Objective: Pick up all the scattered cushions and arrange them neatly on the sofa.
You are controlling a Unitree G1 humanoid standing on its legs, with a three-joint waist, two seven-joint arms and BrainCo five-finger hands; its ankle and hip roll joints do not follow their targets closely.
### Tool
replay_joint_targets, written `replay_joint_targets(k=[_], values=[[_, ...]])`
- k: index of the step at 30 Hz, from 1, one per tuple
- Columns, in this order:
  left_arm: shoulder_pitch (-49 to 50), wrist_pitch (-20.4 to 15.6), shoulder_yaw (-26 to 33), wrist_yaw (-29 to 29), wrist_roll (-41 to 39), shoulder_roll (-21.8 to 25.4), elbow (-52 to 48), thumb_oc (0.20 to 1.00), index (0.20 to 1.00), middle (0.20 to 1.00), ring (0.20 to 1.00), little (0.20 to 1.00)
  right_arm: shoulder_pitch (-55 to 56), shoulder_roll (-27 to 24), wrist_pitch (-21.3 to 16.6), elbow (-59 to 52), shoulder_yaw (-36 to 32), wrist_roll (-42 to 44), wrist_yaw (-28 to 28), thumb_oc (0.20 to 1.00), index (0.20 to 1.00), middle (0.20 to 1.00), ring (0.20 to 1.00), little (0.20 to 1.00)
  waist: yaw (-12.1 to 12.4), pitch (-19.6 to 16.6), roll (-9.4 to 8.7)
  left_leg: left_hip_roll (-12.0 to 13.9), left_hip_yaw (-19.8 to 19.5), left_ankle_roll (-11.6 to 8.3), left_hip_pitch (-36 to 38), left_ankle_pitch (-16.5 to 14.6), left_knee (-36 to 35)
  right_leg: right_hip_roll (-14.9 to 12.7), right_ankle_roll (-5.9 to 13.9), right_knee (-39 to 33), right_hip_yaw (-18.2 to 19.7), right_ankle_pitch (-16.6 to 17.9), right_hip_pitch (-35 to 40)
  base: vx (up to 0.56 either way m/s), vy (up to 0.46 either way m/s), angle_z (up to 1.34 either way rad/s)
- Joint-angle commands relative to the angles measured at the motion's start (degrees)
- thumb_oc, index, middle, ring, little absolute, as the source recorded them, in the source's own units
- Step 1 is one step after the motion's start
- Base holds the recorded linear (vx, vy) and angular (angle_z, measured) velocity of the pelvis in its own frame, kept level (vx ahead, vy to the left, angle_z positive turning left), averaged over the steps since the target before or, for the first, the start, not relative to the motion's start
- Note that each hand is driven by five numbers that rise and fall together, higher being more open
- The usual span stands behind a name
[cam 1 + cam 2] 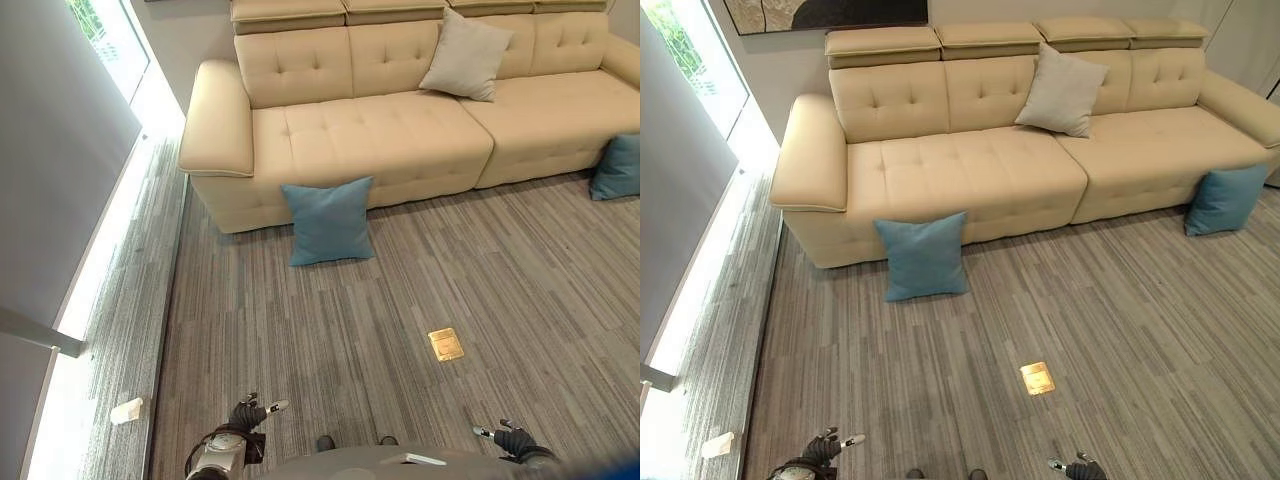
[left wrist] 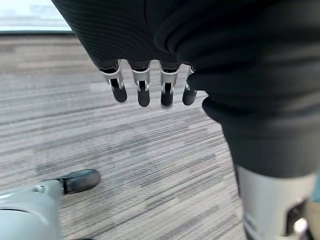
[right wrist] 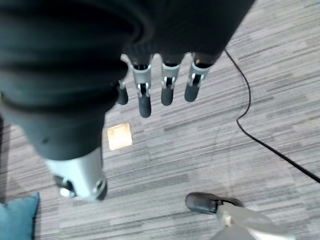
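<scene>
A blue cushion [image 1: 330,220] leans upright against the front of the cream sofa [image 1: 370,135], standing on the carpet. A second blue cushion [image 1: 1225,198] rests on the floor against the sofa's right end. A light grey cushion [image 1: 1060,90] is propped on the seat against the backrest. My left hand [image 1: 248,413] hangs low at the near left, fingers relaxed and holding nothing; its fingers [image 2: 143,90] point at bare carpet. My right hand [image 1: 510,437] hangs at the near right, equally open, its fingers [image 3: 170,82] above the carpet. Both hands are far from every cushion.
A brass floor socket plate [image 1: 446,343] lies in the carpet between me and the sofa. A grey wall and a bright window strip [image 1: 100,250] run along the left. A small white object [image 1: 127,410] lies by the window edge. A framed picture [image 1: 830,12] hangs behind the sofa.
</scene>
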Motion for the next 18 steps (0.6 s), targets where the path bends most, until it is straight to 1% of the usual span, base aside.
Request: replay_joint_targets(k=[1, 11, 18], values=[[-4.04, -1.85, -1.01, 0.21, 0.7, -1.26, 3.32, 1.0, 1.0, 1.0, 1.0, 1.0, -1.97, 0.13, -1.41, 2.8, 0.77, -1.31, -0.99, 1.0, 1.0, 1.0, 1.0, 1.0, 0.34, -2.0, -0.6, -0.44, -1.7, -5.23, -0.02, -2.24, 0.25, -2.22, 4.9, 0.26, -1.68, 5.96, -1.35, 0.0, 0.0, 0.0], [-4.28, -1.66, -0.98, 0.37, 0.76, -0.82, 4.26, 1.0, 1.0, 1.0, 1.0, 1.0, -2.02, -0.11, -1.32, 2.62, 1.52, -1.88, -1.15, 1.0, 1.0, 1.0, 1.0, 1.0, 0.21, -1.8, -0.81, -0.1, -2.07, -5.0, 0.55, -2.49, 0.25, -1.84, 4.54, 0.26, -1.67, 5.39, -0.86, 0.01, -0.037, 0.04], [-4.28, -1.34, -2.14, 0.13, 2.11, -0.39, 6.45, 1.0, 1.0, 1.0, 1.0, 1.0, -3.07, -0.49, -1.16, 3.15, 3.49, -3.32, -1.19, 1.0, 1.0, 1.0, 1.0, 1.0, 0.14, -1.7, -1.01, 0.11, -1.85, -4.54, 1.04, -2.7, 0.25, -1.34, 4.28, 0.26, -1.11, 5.15, -0.66, -0.01, -0.017, 0.01]])
